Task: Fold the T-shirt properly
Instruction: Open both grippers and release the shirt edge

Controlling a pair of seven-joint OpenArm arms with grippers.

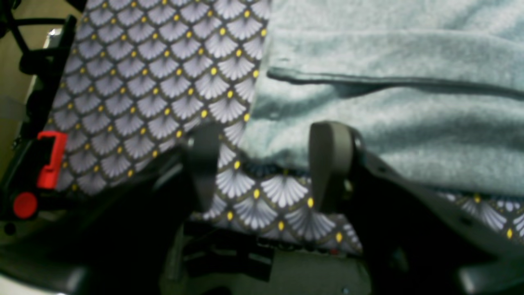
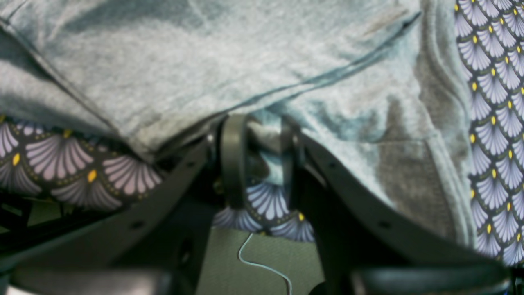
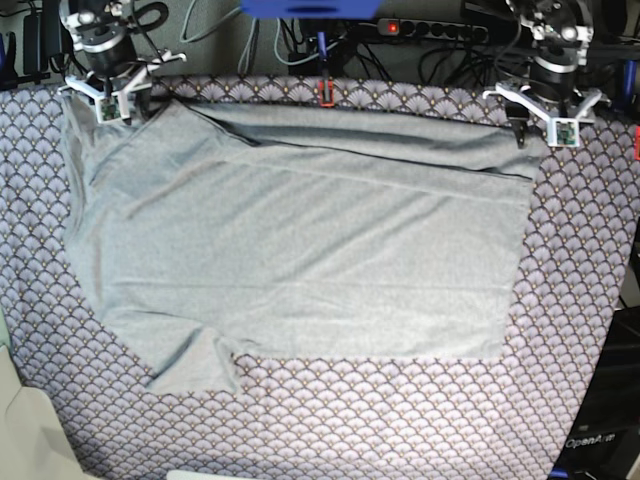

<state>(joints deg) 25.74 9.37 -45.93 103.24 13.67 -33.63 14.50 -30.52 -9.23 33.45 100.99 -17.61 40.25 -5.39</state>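
Observation:
The light grey T-shirt (image 3: 300, 250) lies spread on the patterned tablecloth (image 3: 400, 420), with a long fold running along its far edge and one sleeve at the near left. My right gripper (image 2: 262, 143) is at the shirt's far left corner in the base view (image 3: 125, 105), partly open above the grey fabric (image 2: 266, 137). My left gripper (image 1: 268, 139) stands at the far right corner (image 3: 540, 128). Its jaws are open and straddle the shirt's corner (image 1: 368, 135). One finger (image 1: 331, 159) is over the cloth edge, the other (image 1: 202, 159) over bare tablecloth.
A red clamp (image 3: 324, 92) holds the tablecloth at the table's far edge, and another red clamp (image 1: 51, 159) shows beside the left arm. Cables and a power strip (image 3: 430, 30) run behind the table. A thin white cord (image 2: 264, 264) lies below the table edge.

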